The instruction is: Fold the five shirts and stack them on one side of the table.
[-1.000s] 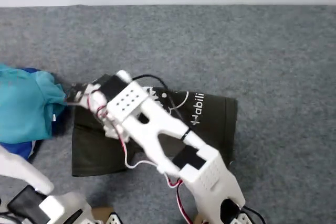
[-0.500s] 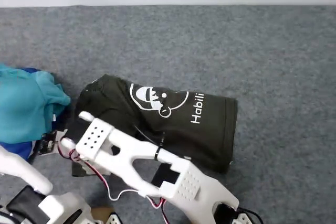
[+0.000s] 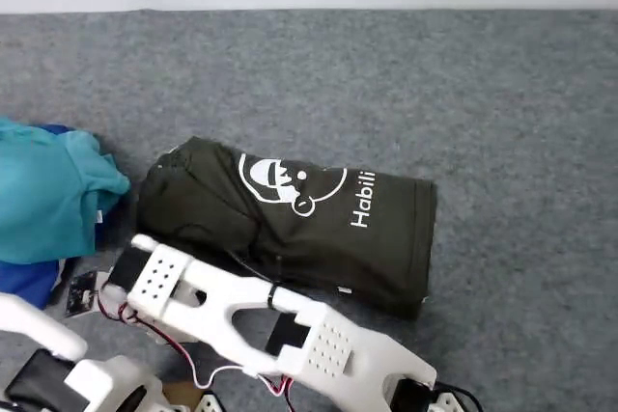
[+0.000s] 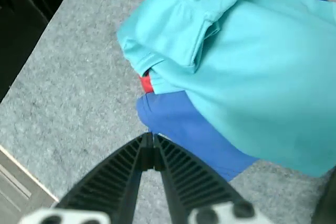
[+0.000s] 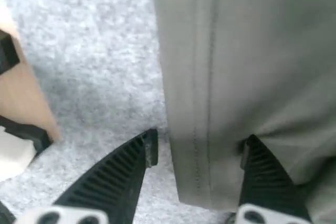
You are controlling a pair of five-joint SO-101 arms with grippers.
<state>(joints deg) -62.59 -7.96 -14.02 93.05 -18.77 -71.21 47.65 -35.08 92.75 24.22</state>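
Observation:
A dark olive shirt (image 3: 290,219) with a white print lies folded in the middle of the grey table. My right arm (image 3: 232,311) stretches across its near-left corner. In the right wrist view my right gripper (image 5: 202,150) is open, and the stitched hem corner of the olive shirt (image 5: 236,77) lies between its fingers. At the left edge a teal shirt (image 3: 43,200) is heaped over a blue shirt (image 3: 29,282). My left gripper (image 4: 152,142) is shut and holds nothing, just off the edge of the blue shirt (image 4: 189,129). A red shirt (image 4: 147,82) peeks out under the teal shirt (image 4: 252,66).
The grey felt table (image 3: 483,94) is bare at the back and right. A wooden block (image 5: 26,98) sits near my right gripper by the front edge. The left arm's base (image 3: 39,330) stands at the front left.
My right arm swung from the olive shirt's far-left corner down to its near-left corner, uncovering the print. The left arm moved down a little, and the heap of shirts stayed put.

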